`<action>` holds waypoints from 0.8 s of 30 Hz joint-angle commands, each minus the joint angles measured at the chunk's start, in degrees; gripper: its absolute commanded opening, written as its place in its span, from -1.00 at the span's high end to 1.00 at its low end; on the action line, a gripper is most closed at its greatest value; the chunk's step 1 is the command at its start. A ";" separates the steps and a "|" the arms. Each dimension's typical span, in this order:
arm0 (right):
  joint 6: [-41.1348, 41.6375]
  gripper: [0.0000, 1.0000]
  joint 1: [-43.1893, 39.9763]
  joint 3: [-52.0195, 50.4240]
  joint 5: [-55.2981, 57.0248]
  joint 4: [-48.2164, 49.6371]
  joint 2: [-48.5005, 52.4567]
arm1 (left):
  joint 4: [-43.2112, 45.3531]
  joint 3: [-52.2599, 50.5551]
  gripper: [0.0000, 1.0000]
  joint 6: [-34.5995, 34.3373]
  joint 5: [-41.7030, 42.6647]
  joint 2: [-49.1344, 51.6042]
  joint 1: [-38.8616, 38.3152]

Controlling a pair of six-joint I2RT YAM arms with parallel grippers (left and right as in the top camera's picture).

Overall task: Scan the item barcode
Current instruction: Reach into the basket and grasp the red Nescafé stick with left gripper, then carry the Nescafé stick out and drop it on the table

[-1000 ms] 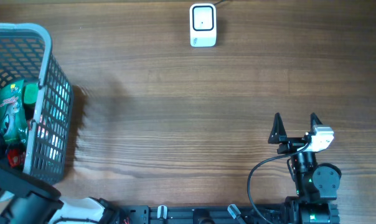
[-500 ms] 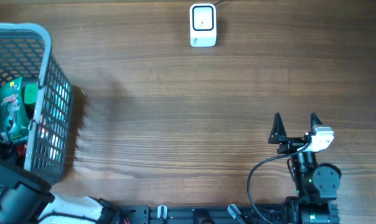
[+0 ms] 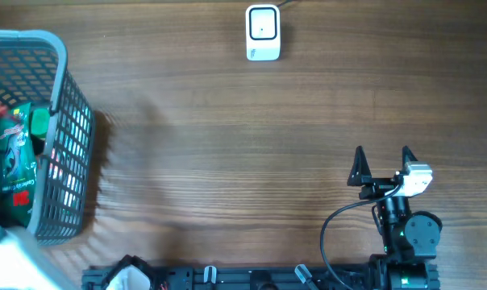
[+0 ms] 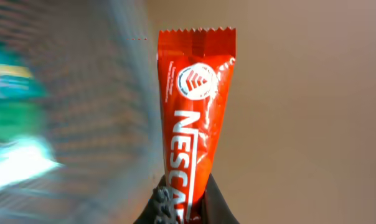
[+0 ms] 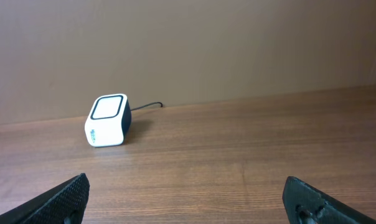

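Overhead, the basket [image 3: 62, 97] at left holds a green packet [image 3: 18, 153]. The left claw [image 4: 183, 202] pinches a red sachet [image 4: 197, 106]; the right claw [image 3: 382, 151] gapes empty.

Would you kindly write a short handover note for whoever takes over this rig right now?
Left gripper: shut on the red Nescafé sachet, gripped at its lower end.
Right gripper: open, empty, at the right side of the table.
Scanner: far edge, centre.
Basket: far left, green packet inside.
Done: sachet gripped.
To do: carry it to the scanner and show its barcode, not visible yet.
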 commanded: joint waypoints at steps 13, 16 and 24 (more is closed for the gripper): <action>0.26 -0.99 0.33 -0.07 0.31 0.13 0.02 | -7.65 -7.13 0.92 22.82 -37.13 15.32 -66.86; 0.26 -1.00 0.33 -0.07 0.31 0.13 0.02 | -5.16 -7.13 0.92 22.80 -37.20 27.10 -70.38; 0.26 -0.99 0.33 -0.07 0.31 0.13 0.02 | -1.77 -7.13 0.92 19.12 -35.63 48.46 -71.08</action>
